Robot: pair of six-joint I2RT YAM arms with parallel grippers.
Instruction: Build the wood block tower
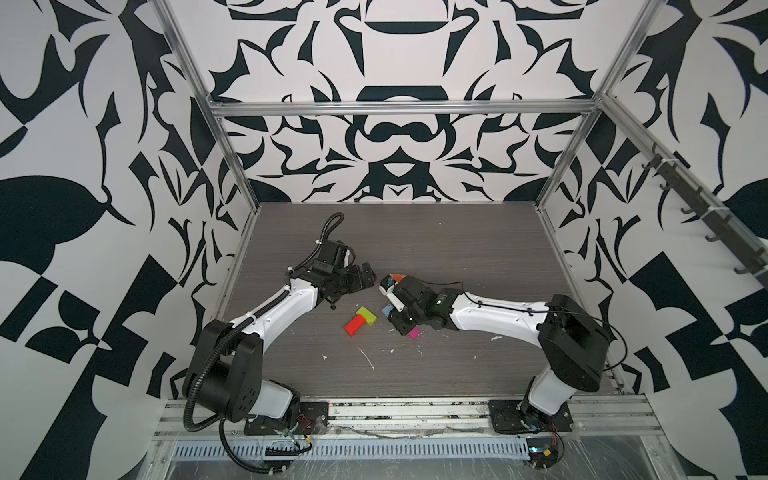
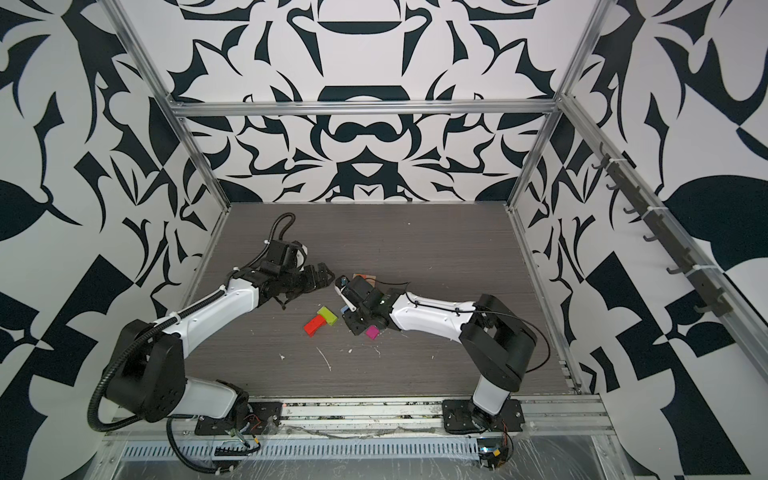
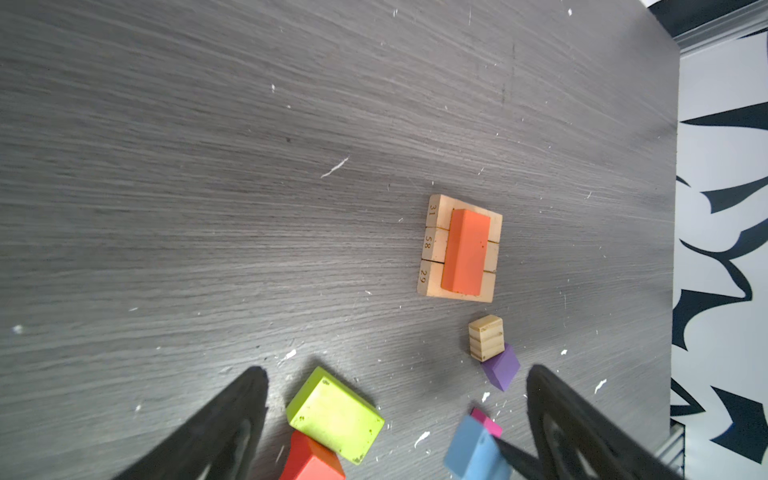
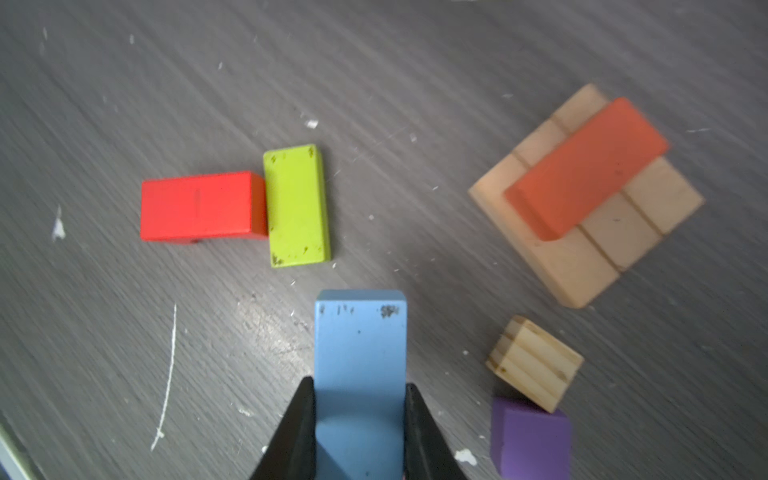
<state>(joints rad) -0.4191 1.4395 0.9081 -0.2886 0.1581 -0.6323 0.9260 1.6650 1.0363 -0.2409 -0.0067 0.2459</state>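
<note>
My right pincer is pinching the blue block by its long sides; my left pincer is spread wide with nothing in it. Wood block tower so far: three tan oblongs side by side on the desk, orange block laid across them. Tan cube touching purple cube just beside it; red block butts the lime-green block further off.
</note>
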